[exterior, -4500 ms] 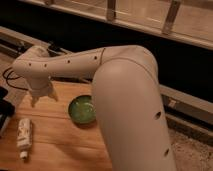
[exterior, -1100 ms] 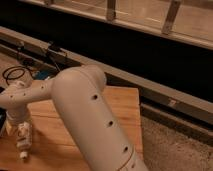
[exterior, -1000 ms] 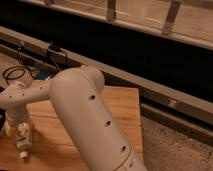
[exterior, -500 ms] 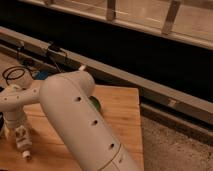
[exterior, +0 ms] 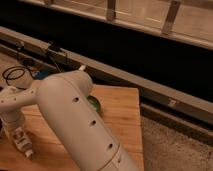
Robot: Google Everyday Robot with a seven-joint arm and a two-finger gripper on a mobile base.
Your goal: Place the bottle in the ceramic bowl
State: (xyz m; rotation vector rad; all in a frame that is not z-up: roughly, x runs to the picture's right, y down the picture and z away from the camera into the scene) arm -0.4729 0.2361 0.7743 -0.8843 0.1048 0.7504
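The bottle (exterior: 23, 143) is a small whitish one lying on the wooden table (exterior: 120, 107) at the lower left, its cap toward the front. My gripper (exterior: 15, 132) hangs at the end of the white arm (exterior: 75, 115), right over the bottle's upper end and touching or nearly touching it. The ceramic bowl (exterior: 94, 103) shows only as a green sliver at mid table. The thick arm segment in front hides the rest of the bowl.
A coiled black cable (exterior: 15, 75) and a blue object (exterior: 42, 74) lie beyond the table's far left corner. A dark rail and wall run behind. The table's right edge (exterior: 138, 125) drops to speckled floor (exterior: 175, 145).
The arm has swung lower and closer, covering more of the bowl. The gripper has come down onto the bottle's upper end. The bottle has turned a little, its cap swinging to the right.
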